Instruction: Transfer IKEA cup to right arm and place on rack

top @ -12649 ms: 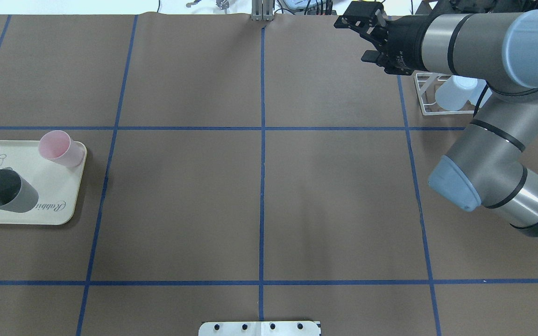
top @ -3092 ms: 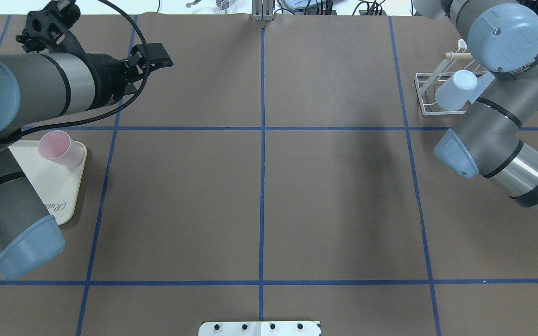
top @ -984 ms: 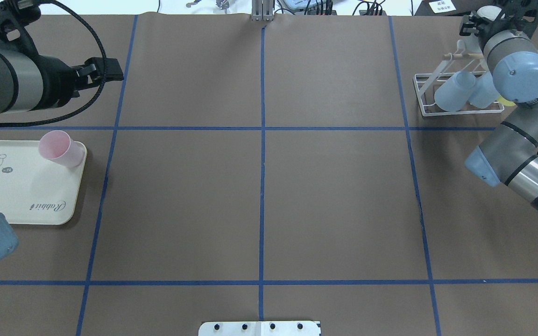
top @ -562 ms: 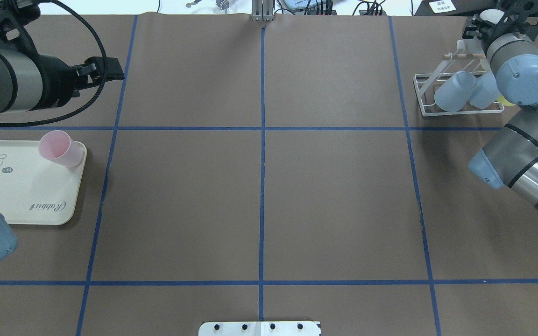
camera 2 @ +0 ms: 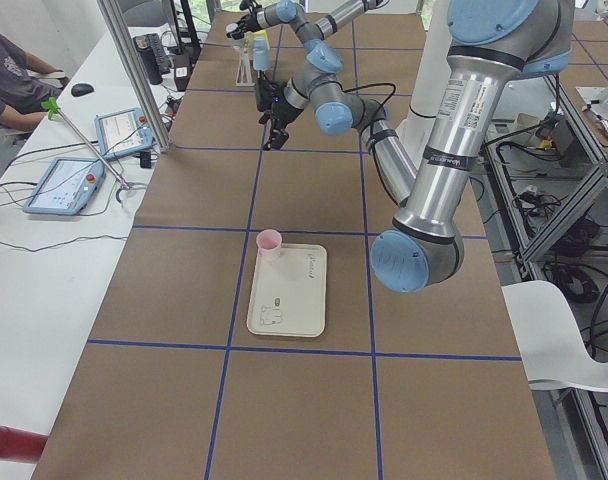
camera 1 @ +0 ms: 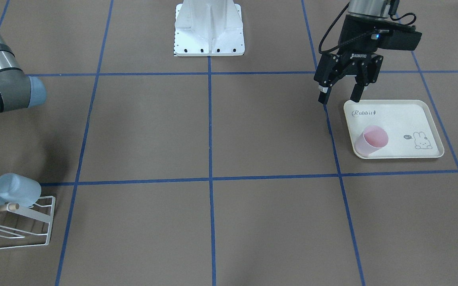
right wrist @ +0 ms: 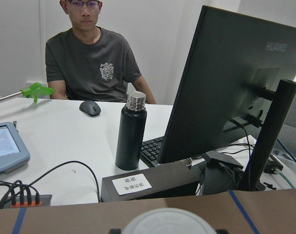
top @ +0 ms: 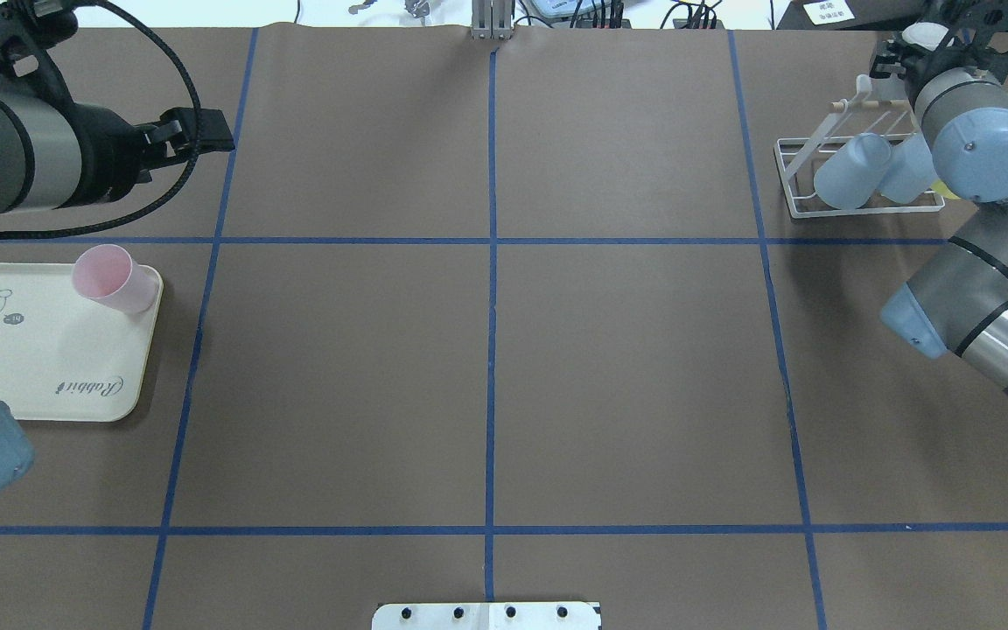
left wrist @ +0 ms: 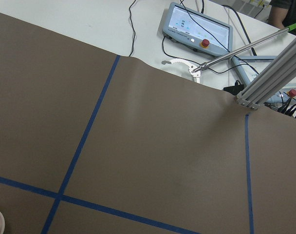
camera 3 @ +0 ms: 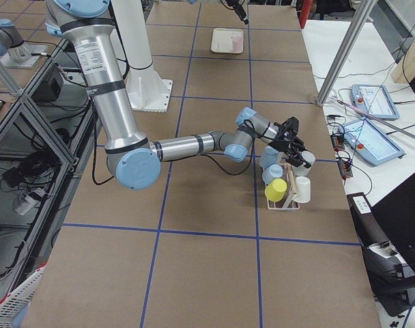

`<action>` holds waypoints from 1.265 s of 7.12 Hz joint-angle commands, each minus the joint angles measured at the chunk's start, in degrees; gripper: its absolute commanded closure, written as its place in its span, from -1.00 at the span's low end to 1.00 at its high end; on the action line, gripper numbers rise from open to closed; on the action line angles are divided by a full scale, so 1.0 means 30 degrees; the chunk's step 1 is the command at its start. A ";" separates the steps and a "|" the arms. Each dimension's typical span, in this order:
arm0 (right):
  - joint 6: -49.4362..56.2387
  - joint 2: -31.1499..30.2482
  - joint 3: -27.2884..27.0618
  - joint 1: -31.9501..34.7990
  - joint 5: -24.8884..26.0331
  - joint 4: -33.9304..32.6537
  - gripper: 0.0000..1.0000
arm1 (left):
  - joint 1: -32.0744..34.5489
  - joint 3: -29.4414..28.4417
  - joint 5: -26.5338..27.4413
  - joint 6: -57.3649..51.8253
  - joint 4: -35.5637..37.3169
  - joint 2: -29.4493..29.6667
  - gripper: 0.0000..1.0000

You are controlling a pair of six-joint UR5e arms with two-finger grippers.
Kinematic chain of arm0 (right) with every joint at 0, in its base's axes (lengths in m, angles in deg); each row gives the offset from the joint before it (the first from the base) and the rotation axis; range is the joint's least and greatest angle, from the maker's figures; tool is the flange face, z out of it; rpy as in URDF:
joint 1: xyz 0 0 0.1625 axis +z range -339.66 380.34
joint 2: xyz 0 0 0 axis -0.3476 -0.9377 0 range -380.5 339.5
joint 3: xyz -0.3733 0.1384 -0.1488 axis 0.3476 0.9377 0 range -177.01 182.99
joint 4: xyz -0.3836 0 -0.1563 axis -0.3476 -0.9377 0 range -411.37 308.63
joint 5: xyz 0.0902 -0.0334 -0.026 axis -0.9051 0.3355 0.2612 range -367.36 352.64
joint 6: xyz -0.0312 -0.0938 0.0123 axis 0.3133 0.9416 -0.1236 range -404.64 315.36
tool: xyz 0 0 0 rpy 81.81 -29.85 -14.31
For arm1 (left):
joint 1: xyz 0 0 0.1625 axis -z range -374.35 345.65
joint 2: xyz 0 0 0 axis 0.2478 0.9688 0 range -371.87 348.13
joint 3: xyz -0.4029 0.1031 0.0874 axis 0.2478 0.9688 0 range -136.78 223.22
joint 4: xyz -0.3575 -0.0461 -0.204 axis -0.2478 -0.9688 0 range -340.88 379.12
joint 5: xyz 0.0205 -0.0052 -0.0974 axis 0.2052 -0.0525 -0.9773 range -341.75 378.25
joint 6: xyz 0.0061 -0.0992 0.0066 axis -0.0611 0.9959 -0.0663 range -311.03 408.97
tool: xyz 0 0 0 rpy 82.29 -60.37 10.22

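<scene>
Crowding is the hazard: the right tool [top: 917, 42], closed on the pale IKEA cup [right wrist: 170, 222] over the rack [top: 797, 188], could nudge racked cups [top: 854, 171] or miss a prong, spilling it onto the bench [top: 486, 350]; the left tool [camera 1: 340, 97] hangs wide, empty.

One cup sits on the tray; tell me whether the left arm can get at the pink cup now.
Probably yes. The left gripper hangs open above the table near the tray. The pink cup stands alone on it, mouth up, with nothing between them.
</scene>
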 commanded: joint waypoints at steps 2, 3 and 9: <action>-0.0112 0.0142 0.0232 -0.0116 -0.0019 -0.0001 1.00 | 0.0019 -0.0001 0.0000 0.0000 -0.0001 0.0049 -1.00; -0.0142 0.0172 0.0232 -0.0203 -0.0019 -0.0001 1.00 | 0.0019 -0.0001 0.0000 0.0000 -0.0001 0.0020 -1.00; -0.0142 -0.0383 0.0203 -0.0175 -0.0136 0.0087 1.00 | -0.0039 0.0029 -0.0029 0.0029 -0.0001 0.0166 -1.00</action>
